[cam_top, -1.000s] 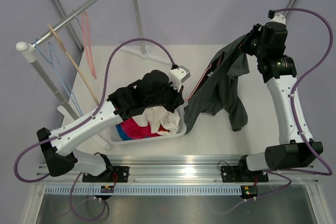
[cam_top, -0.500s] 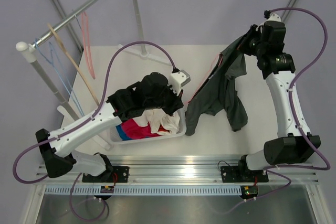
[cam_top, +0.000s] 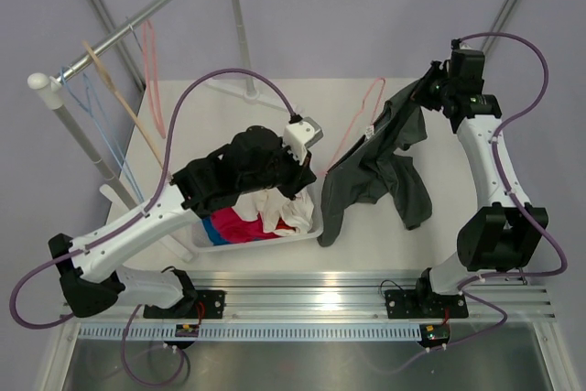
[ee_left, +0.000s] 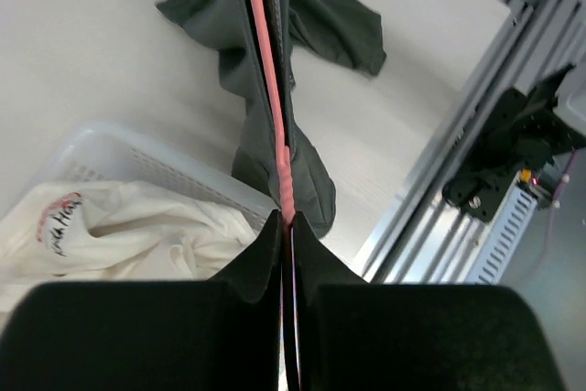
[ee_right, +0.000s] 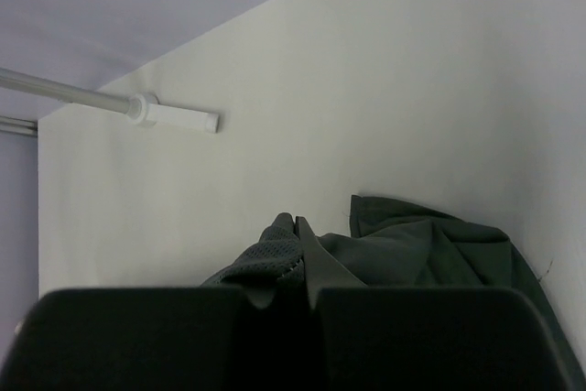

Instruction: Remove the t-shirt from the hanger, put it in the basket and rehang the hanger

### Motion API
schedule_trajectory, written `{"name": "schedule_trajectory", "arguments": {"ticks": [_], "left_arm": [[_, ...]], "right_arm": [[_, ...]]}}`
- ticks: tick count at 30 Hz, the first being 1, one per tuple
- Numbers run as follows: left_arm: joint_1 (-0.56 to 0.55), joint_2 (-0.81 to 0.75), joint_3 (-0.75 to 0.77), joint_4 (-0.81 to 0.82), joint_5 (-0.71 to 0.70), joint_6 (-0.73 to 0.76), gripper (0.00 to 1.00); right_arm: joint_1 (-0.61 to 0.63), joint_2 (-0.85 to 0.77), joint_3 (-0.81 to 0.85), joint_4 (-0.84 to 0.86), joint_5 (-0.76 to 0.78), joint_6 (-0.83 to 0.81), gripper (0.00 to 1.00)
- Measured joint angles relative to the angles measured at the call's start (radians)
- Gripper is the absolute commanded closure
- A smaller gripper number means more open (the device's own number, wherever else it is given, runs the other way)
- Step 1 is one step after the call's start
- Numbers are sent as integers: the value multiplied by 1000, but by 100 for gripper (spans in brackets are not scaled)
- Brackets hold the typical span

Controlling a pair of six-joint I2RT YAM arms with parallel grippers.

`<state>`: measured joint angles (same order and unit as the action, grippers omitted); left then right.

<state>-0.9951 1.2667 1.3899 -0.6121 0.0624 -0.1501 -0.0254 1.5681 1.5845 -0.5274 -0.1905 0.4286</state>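
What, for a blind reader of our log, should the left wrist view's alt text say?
The left gripper is shut on the pink hanger, whose wire runs up the frame between folds of the grey t-shirt trailing onto the white table. A basket holding white cloth sits at lower left.

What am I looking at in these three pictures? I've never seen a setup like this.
A left robot arm and a right robot arm, both white, are bolted to the near edge of a white table. One picture looks down from above. The other two come from a camera on each wrist, so each shows its own claw. The left claw is shut on a thin salmon-pink wire hanger. The right claw pinches a dark charcoal-grey t-shirt, which drapes down onto the table with the hanger running along its fabric. Beside the left robot arm sits a white plastic basket of white and red clothes.
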Motion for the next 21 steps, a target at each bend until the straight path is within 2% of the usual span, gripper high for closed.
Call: {"name": "schedule_trajectory", "arguments": {"ticks": [3,9,13,19,20,21], "left_arm": [[0,-44,0,53,-63,0,100],[-2,-122,24,255,-165,-2,100],[-2,-82,114,356,-183,-5,100],[-2,-64,136,381,-192,3,100],[-2,-65,136,369,-193,7,100],[-2,-66,136,355,-193,9,100]], "right_arm": [[-16,-16,-75,41,6,26,100],[-39,-153,-354,185,-71,104,100],[-39,-154,-313,172,-54,98,100],[-63,-143,-225,164,119,76,100],[-68,-148,-227,163,148,75,94],[-71,-153,-233,166,158,73,40]]}}
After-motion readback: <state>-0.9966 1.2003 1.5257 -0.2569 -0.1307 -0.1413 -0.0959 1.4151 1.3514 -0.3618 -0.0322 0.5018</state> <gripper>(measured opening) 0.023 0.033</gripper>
